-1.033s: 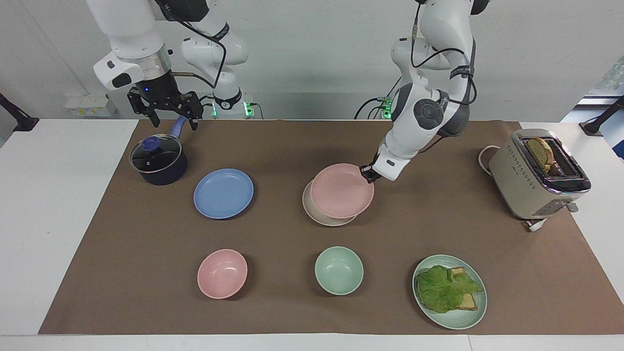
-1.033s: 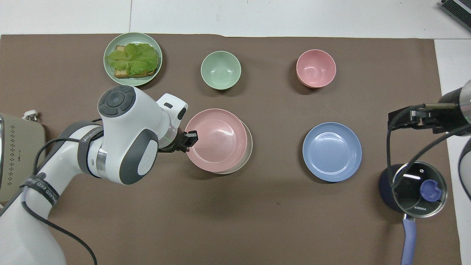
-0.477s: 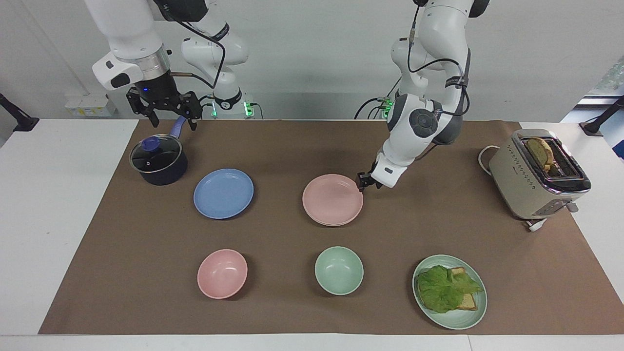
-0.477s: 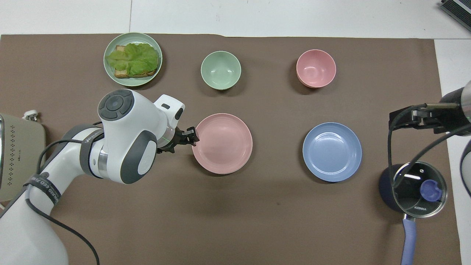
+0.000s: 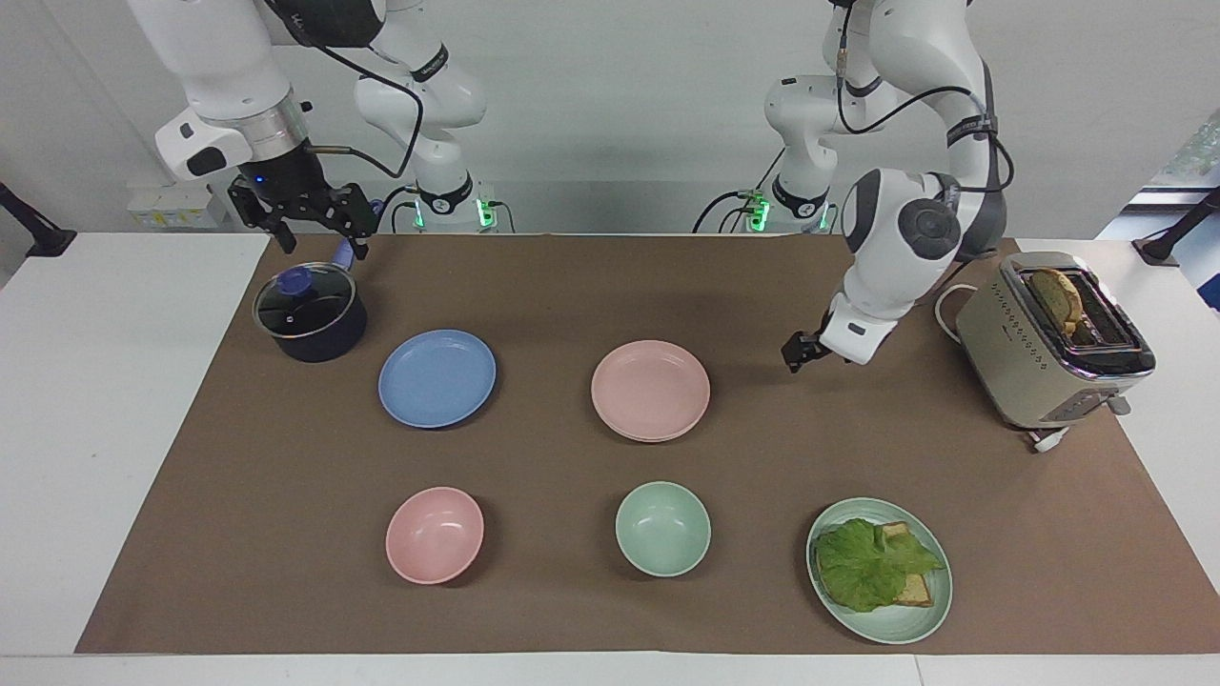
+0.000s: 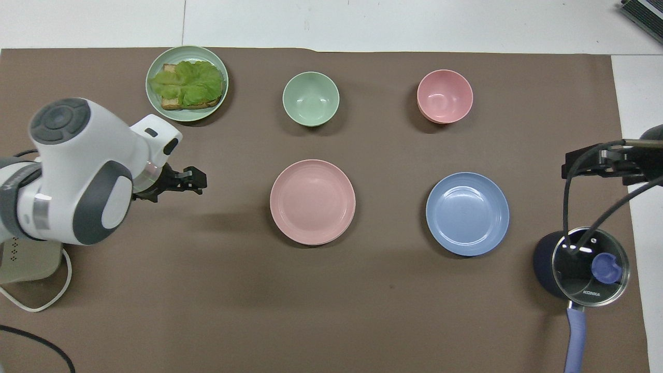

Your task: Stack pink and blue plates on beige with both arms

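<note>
The pink plate (image 5: 650, 391) is seated on the beige plate (image 5: 658, 437); the left gripper (image 5: 794, 353), fingers apart, is held clear. The blue plate (image 5: 437, 377) is left for the right gripper (image 5: 300, 221), fingers spread.

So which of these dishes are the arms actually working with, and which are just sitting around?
Part of the job:
- pink plate, lying on the beige plate
- blue plate, on its own
- left gripper, empty
- right gripper, over the pot

Just lying about:
- pot
- pink bowl
- green bowl
- sandwich plate
- toaster
</note>
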`<act>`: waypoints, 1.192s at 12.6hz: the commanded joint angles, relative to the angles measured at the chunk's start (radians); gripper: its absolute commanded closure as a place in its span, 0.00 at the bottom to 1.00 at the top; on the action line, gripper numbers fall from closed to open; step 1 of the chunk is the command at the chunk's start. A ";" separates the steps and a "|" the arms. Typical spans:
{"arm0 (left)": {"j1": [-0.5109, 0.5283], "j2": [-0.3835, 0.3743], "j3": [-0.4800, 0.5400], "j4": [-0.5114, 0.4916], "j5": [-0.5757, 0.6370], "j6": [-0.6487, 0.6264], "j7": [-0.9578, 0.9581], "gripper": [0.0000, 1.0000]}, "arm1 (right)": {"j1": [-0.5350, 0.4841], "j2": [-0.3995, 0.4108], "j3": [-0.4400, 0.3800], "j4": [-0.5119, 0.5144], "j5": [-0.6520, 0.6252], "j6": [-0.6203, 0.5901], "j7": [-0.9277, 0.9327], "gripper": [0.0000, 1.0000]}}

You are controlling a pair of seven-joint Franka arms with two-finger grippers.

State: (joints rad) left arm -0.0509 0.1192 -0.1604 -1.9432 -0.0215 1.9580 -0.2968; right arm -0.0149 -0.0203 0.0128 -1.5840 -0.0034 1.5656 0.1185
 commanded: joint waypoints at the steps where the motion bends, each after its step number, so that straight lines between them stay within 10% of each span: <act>1: 0.106 -0.087 -0.008 -0.008 0.020 -0.079 0.176 0.00 | -0.033 -0.039 -0.001 -0.114 0.029 0.100 -0.074 0.00; 8: 0.117 -0.118 -0.010 0.276 0.029 -0.301 0.239 0.00 | -0.072 -0.066 -0.001 -0.508 0.077 0.471 -0.160 0.00; 15: 0.137 -0.133 -0.004 0.310 0.020 -0.344 0.231 0.00 | -0.094 0.031 -0.001 -0.685 0.207 0.763 -0.273 0.04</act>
State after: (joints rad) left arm 0.0753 -0.0130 -0.1632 -1.6430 -0.0162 1.6340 -0.0664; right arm -0.0890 -0.0052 0.0085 -2.2261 0.1496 2.2642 -0.0887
